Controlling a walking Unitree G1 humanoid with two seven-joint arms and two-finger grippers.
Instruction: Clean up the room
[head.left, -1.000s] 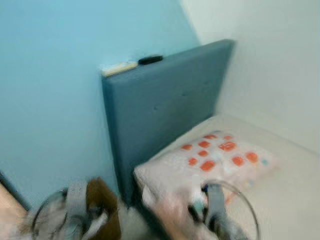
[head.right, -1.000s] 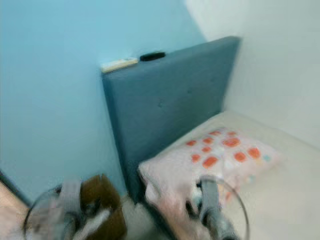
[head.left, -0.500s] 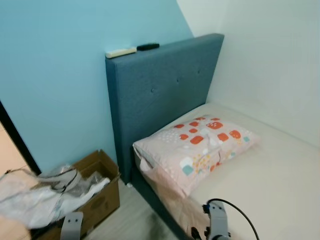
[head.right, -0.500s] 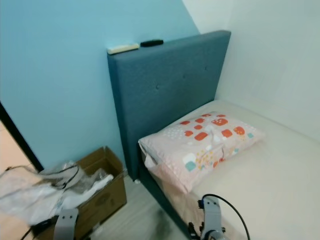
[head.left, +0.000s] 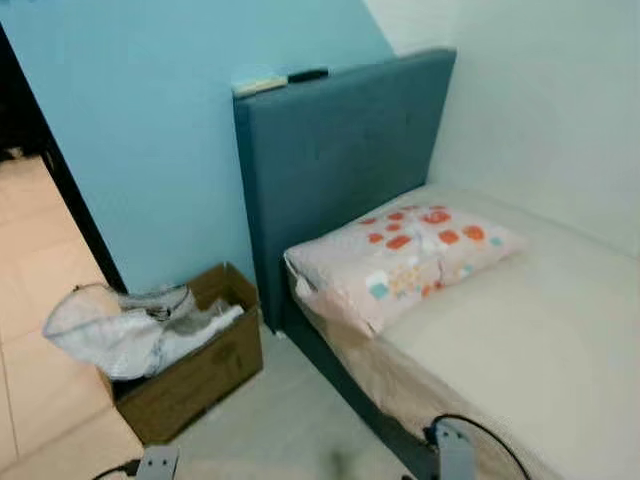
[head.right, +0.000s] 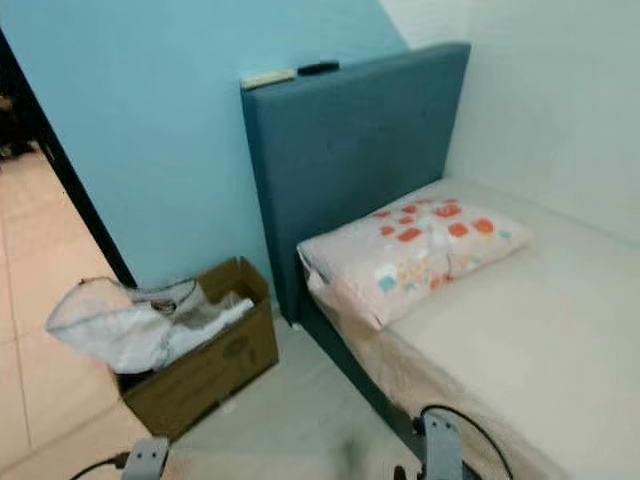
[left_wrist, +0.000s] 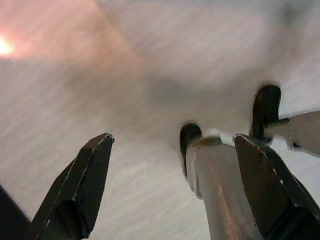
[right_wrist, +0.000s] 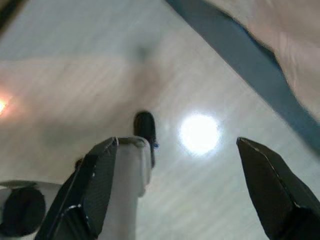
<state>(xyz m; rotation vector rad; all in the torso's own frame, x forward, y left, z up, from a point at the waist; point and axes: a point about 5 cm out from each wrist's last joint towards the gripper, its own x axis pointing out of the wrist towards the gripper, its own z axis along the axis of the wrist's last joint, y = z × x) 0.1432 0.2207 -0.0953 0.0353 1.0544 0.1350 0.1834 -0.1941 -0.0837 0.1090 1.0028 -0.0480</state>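
A: Bed (head.left: 520, 340) first: taking up the right side, running lengthwise away toward the blue headboard (head.left: 340, 160), carrying a patterned pillow (head.left: 400, 260) laid across its head end.

B: Agreeing. Then looking left and lower: cardboard box (head.left: 205, 370) sitting on the floor (head.left: 270, 420) just beside the bed's head end, overflowing with a crumpled white bag (head.left: 105, 330), long axis slanting from the headboard side out to the left.

A: Judging that clutter to be the job. Lying ahead and to the left, so probably favouring the left gripper (left_wrist: 173, 140).

B: Also noting two slim remotes (head.left: 258, 85) resting end to end along the headboard's top edge, well apart from both arms.

A: Hanging low over the floor, both: left fingers spread wide, holding nothing; right gripper (right_wrist: 177, 142) likewise gaping and unladen, nearer the bed.
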